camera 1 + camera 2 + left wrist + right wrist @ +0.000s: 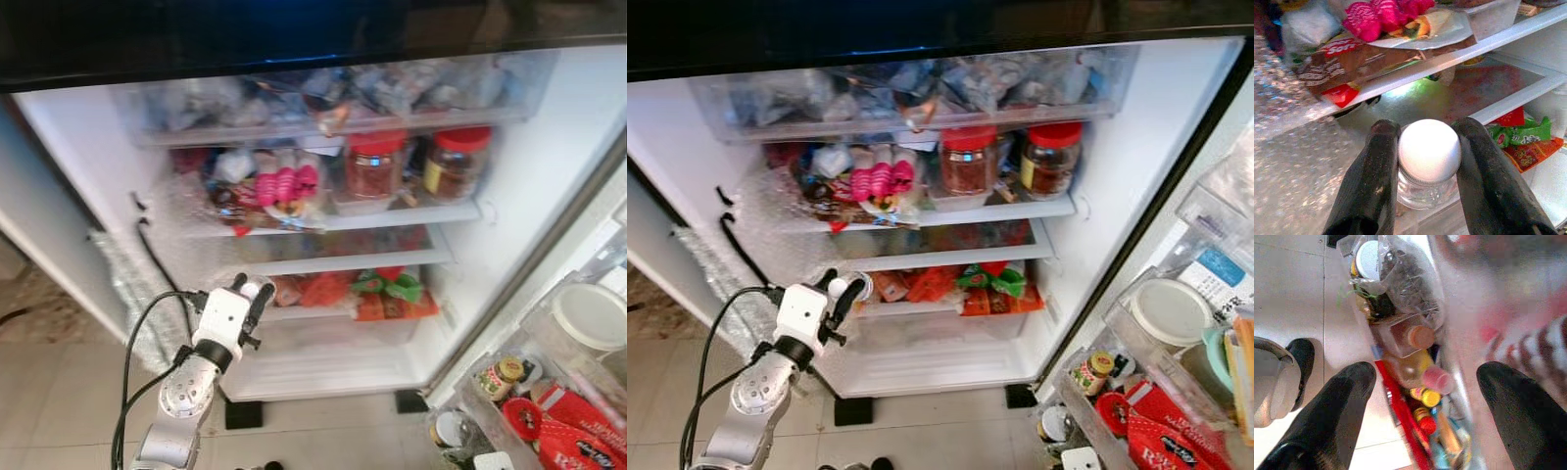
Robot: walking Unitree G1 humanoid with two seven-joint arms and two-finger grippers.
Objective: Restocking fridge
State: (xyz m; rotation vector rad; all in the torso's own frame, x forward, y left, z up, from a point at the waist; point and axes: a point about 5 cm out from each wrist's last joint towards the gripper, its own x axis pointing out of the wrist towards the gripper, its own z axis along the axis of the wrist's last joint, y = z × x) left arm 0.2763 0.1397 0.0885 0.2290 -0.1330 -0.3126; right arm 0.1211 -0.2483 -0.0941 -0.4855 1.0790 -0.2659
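Your left gripper (pixel 1427 166) pinches the jar (pixel 1428 164) by its cap (right gripper (pixel 1420 396) spread); it could slip out of the fingers.

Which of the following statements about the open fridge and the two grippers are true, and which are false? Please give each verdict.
1. The left gripper holds a small clear glass jar with a round white lid between its two black fingers. True.
2. Two clear jars with red lids stand on the floor in front of the fridge. False: they stand side by side on an upper fridge shelf.
3. The right gripper is shut on a bottle. False: its fingers are wide apart and hold nothing, above the bottles in the door compartment.
4. Green and orange packets lie on a lower shelf. True.
5. The fridge door is closed. False: it is open.
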